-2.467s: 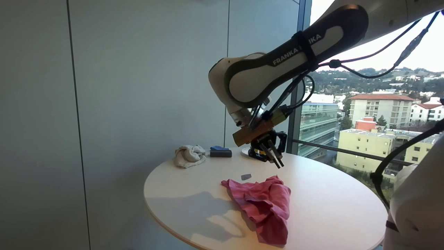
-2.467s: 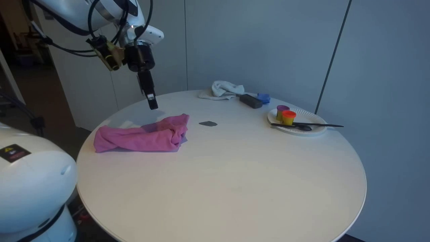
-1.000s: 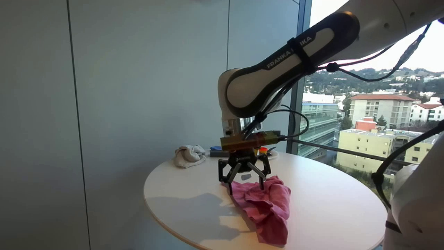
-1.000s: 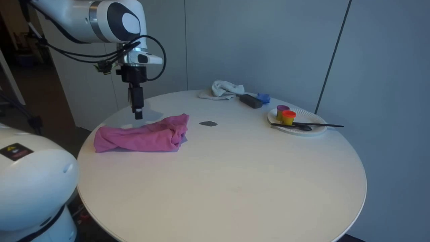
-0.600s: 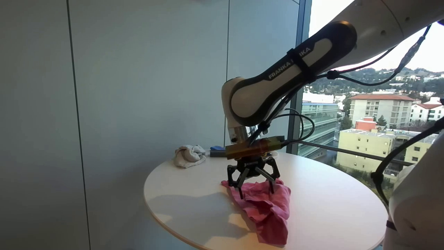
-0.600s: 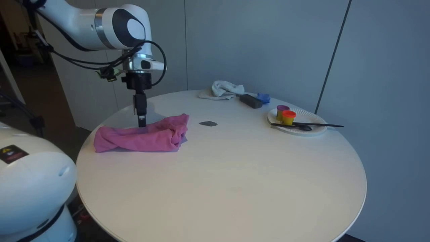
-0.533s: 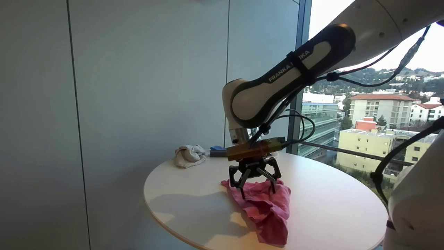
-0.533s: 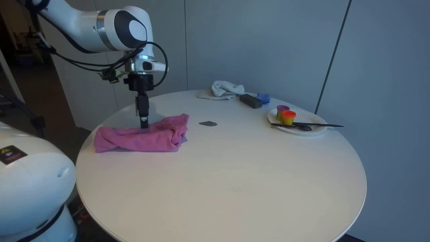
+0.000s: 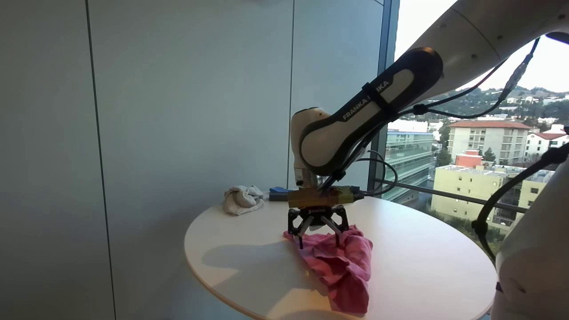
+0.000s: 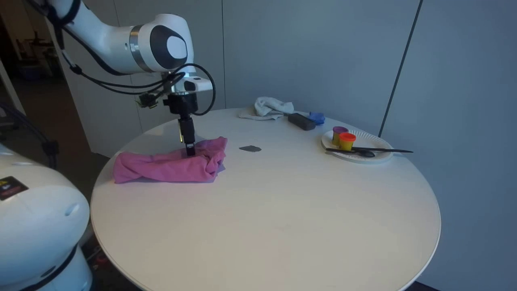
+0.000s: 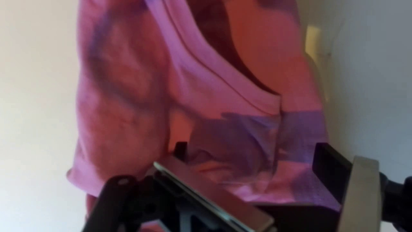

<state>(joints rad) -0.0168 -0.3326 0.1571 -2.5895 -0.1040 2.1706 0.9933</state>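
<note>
My fingers (image 11: 331, 172) are spread wide over the pink cloth (image 11: 209, 96); whether they touch it I cannot tell. Near them lies a grey scrap (image 10: 250, 148); farther off, a pale cloth (image 10: 272, 107), a dark block (image 10: 301, 121) and a plate (image 10: 371, 141).

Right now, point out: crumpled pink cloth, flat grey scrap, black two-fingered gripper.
Crumpled pink cloth (image 10: 166, 167): in an exterior view, middle of its long side.
Flat grey scrap (image 10: 250, 148): in an exterior view, at its centre.
Black two-fingered gripper (image 9: 319, 246): in an exterior view, midway between its fingertips.
</note>
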